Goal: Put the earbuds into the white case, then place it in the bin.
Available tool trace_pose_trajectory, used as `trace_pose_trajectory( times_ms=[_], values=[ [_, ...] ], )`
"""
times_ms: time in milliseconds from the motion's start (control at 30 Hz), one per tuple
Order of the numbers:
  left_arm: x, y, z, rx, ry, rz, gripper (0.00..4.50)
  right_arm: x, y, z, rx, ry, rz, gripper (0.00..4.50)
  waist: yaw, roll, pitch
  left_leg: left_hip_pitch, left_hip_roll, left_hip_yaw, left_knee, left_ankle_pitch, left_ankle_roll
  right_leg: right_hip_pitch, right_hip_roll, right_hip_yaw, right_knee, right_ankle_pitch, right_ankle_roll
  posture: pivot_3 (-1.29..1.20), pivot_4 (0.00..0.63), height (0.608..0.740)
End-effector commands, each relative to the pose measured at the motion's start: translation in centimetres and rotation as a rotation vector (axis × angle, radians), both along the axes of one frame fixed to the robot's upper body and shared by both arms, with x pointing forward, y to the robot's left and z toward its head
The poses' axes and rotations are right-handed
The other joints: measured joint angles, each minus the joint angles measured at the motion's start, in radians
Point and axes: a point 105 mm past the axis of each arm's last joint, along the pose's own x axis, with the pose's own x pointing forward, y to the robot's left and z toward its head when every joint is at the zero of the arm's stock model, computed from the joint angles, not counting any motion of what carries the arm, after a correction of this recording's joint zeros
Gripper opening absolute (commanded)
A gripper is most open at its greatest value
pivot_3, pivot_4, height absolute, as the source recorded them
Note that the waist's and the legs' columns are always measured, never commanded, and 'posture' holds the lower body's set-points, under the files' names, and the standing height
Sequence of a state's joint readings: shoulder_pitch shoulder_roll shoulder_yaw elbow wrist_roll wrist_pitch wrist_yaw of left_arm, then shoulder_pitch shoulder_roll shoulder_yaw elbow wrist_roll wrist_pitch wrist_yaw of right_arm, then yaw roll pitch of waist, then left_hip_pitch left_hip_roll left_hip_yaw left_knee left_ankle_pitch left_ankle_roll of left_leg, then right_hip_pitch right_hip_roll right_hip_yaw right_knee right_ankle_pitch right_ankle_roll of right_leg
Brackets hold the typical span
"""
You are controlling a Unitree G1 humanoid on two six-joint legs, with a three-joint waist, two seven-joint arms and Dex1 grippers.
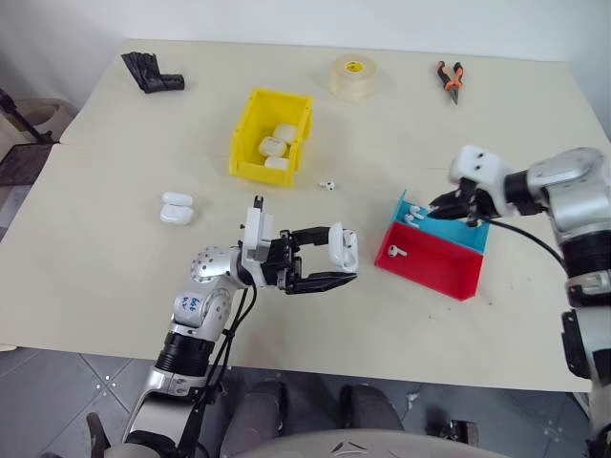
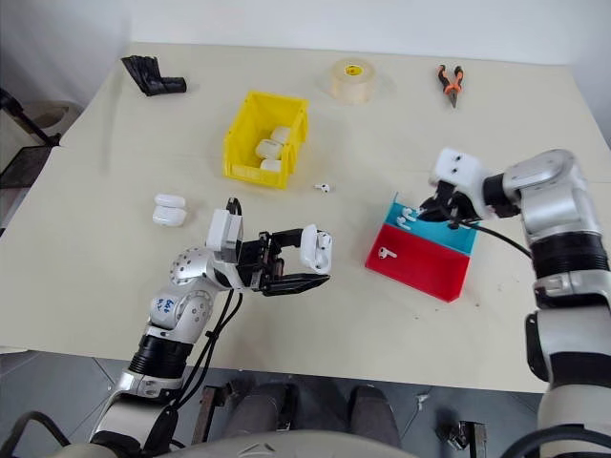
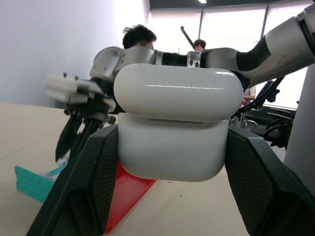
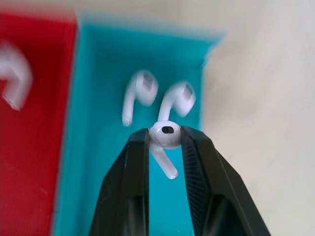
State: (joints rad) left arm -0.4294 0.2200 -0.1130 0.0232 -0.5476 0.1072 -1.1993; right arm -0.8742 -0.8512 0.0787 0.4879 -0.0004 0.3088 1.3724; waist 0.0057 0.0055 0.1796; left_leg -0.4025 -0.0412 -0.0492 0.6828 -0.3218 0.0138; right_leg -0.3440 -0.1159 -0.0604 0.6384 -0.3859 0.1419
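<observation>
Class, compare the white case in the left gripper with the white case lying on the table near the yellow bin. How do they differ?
The held white case is lifted off the table between the left gripper jaws; the table white case lies free. The held one's lid stands open; the table one looks shut. Both are glossy white pebbles.

White case (image 3: 177,129) sat open, clamped in the left gripper (image 1: 336,264) above the tabletop's near edge; one earbud (image 4: 165,140) was pinched by the right gripper (image 4: 165,138); yellow bin (image 1: 250,129) mid-table held three cases.
</observation>
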Motion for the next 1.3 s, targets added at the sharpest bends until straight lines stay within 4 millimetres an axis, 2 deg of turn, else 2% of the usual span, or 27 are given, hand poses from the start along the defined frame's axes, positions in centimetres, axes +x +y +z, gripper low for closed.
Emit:
trace_pose_trajectory(
  times_ms=[33, 200, 467, 600, 867, 1300],
  values=[
    [-0.3, 0.2, 1.1, -0.021, -0.032, -0.025, 2.81, -2.2, 0.7, 3.3, 0.176, -0.066, 0.018, 0.78, 0.0, 0.0, 0.0, 0.0, 0.0, 0.0, 0.0, 0.0, 0.0, 0.0, 0.0, 0.0, 0.0, 0.0, 0.0, 0.0, 0.15, 0.74],
    [-0.1, -0.1, 1.5, -0.02, -0.013, -0.05, 2.81, -5.8, 3.3, 5.1, 0.528, -0.102, 0.077, 0.78, 0.002, 0.0, 0.0, 0.0, 0.0, 0.0, 0.0, 0.0, 0.0, 0.001, 0.0, 0.0, 0.0, 0.0, 0.0, 0.0, 0.15, 0.74],
    [0.3, -0.8, 1.8, -0.011, -0.003, -0.089, 2.81, -11.3, 9.0, 4.9, 0.987, 0.001, 0.166, 0.78, 0.001, 0.0, 0.0, 0.001, 0.0, 0.0, 0.001, 0.0, 0.0, 0.0, 0.0, 0.002, 0.005, 0.0, 0.0, 0.0, 0.15, 0.74],
    [0.5, -1.0, 2.0, -0.012, -0.009, -0.092, 2.81, -13.3, 11.0, 4.7, 1.122, 0.055, 0.194, 0.78, 0.002, 0.0, 0.0, 0.002, -0.002, -0.001, 0.001, 0.0, 0.0, 0.0, 0.0, 0.003, 0.006, 0.0, 0.0, 0.0, 0.15, 0.74],
    [0.6, -1.1, 2.1, -0.013, -0.013, -0.1, 2.81, -15.1, 12.6, 3.5, 1.196, 0.132, 0.182, 0.78, -0.006, 0.0, 0.0, 0.003, -0.002, -0.001, 0.0, 0.0, 0.0, 0.0, 0.0, 0.008, 0.007, 0.0, 0.0, 0.0, 0.15, 0.74],
    [0.4, -1.2, 2.3, -0.015, -0.012, -0.113, 2.81, -15.0, 13.5, 0.7, 1.156, 0.188, 0.144, 0.78, -0.007, 0.0, 0.0, 0.005, -0.002, 0.0, -0.001, 0.0, 0.0, 0.001, 0.001, 0.009, 0.007, 0.0, 0.0, 0.0, 0.15, 0.74]
  ],
)
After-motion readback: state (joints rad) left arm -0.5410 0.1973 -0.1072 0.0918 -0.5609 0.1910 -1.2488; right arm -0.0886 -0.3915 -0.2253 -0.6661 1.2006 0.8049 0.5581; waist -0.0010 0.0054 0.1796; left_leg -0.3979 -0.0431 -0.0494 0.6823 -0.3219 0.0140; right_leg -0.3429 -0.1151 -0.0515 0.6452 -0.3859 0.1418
